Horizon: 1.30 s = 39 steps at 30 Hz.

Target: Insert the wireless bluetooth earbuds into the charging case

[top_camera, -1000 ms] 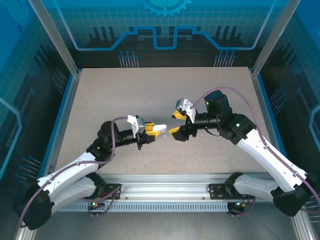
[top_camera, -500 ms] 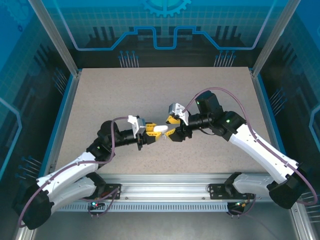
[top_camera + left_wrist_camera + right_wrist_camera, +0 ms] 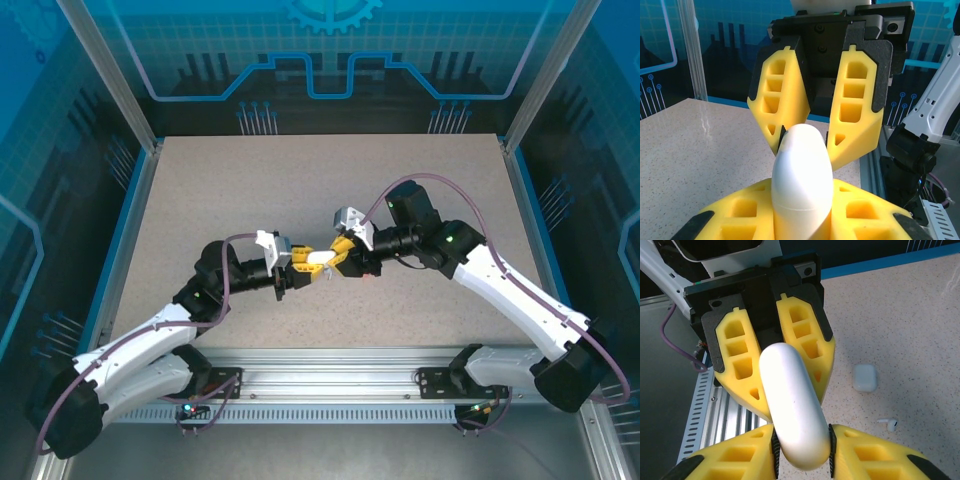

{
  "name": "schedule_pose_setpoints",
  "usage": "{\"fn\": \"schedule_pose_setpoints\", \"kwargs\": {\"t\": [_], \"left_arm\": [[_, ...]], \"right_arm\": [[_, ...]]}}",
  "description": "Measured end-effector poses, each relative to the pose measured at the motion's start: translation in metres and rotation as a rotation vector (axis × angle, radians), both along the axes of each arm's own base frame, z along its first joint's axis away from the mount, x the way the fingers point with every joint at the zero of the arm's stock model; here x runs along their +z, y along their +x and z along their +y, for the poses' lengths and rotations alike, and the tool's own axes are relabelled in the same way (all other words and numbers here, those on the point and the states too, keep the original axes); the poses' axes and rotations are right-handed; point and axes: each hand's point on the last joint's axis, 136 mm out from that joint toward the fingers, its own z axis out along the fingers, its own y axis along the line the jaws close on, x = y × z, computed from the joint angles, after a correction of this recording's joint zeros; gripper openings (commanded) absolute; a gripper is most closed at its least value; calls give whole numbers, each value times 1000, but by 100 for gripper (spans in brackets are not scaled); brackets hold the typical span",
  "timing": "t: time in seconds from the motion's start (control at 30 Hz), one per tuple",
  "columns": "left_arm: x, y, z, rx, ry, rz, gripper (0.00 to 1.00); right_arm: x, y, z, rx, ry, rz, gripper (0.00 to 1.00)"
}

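Note:
A white pebble-shaped charging case [image 3: 318, 259] hangs above the table's middle, between both grippers. My left gripper [image 3: 305, 262] is shut on one end of it. In the left wrist view the case [image 3: 802, 175] rises from between my yellow fingers [image 3: 740, 212]. My right gripper [image 3: 802, 450] is part open around the opposite end, its black pads on both sides of the case [image 3: 790, 400]. One white stemmed earbud [image 3: 888, 423] lies on the table below, apart from both grippers.
A second small white case [image 3: 864, 377] lies shut on the speckled table [image 3: 420, 180], just beyond the earbud. The metal rail [image 3: 330, 365] with both arm bases runs along the near edge. Blue walls enclose the table.
My right gripper has moved left up to the case and partly closed its jaws around the free end. The left gripper has kept still, holding the case.

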Motion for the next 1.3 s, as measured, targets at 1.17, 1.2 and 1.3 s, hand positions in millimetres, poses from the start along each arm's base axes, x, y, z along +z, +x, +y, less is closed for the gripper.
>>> {"fn": "schedule_pose_setpoints", "kwargs": {"t": [1.17, 1.2, 1.3], "left_arm": [[-8, 8, 31, 209, 31, -84, 74], [-6, 7, 33, 217, 28, -91, 74], [-6, 7, 36, 231, 31, -90, 74]], "right_arm": [[-105, 93, -75, -514, -139, 398, 22], [-115, 99, -79, -540, -155, 427, 22], [-146, 112, -81, -572, -211, 507, 21]]}}
